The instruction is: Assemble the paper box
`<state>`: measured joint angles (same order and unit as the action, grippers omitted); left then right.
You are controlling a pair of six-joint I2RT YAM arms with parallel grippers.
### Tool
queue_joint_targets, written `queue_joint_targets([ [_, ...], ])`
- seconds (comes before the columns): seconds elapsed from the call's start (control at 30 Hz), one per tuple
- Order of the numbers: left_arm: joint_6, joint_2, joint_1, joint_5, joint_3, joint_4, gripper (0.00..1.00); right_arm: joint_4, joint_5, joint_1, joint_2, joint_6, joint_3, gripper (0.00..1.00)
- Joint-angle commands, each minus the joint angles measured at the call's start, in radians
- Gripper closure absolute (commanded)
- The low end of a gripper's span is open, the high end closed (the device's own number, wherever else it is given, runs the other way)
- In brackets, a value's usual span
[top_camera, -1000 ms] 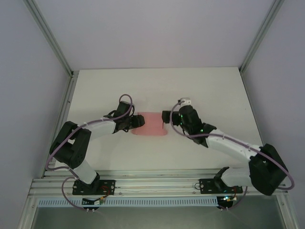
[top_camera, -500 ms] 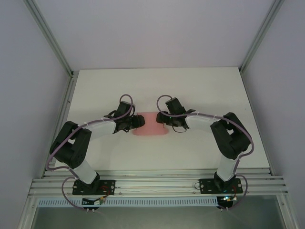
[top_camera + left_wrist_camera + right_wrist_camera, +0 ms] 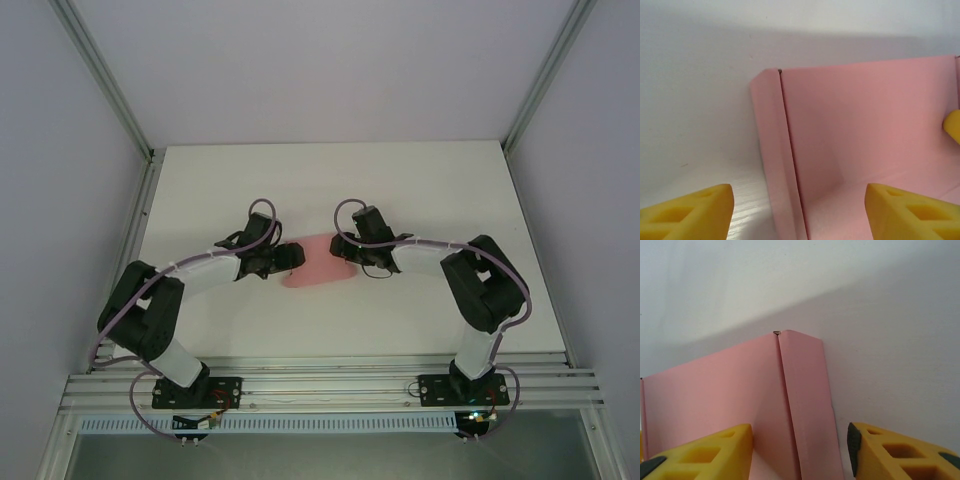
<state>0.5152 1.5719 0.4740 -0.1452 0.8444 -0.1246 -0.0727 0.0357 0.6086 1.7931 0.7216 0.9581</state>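
A white table [image 3: 420, 190] sits between grey walls [image 3: 300, 60], with an aluminium rail [image 3: 330, 385] along its near edge.

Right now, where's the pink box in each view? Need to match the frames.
Top external: box at the middle of the table.
Left wrist: box across the centre and right, with a creased flap on its left edge.
Right wrist: box from lower left to centre, with a creased flap on its right edge.
Shared landmark: the white table bordering the box.
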Motion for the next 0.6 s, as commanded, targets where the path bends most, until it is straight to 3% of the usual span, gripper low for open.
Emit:
queue_joint_targets([
  [0.0, 0.020, -0.035, -0.011, 0.020, 0.024, -0.007, 0.28, 0.113, 0.004, -0.004, 0.003, -0.012, -0.026, 0.47],
  [0.1, 0.029, -0.014, -0.019, -0.028, 0.006, 0.067, 0.28, 0.102, 0.015, -0.003, 0.004, -0.011, -0.025, 0.47],
  [0.23, 0.069, 0.050, -0.049, -0.108, 0.013, 0.115, 0.38, 0.094, 0.018, -0.005, -0.003, -0.011, -0.031, 0.47],
  [0.57, 0.074, 0.078, -0.055, -0.125, -0.060, 0.188, 0.60, 0.071, 0.088, -0.039, -0.043, -0.007, -0.036, 0.42],
])
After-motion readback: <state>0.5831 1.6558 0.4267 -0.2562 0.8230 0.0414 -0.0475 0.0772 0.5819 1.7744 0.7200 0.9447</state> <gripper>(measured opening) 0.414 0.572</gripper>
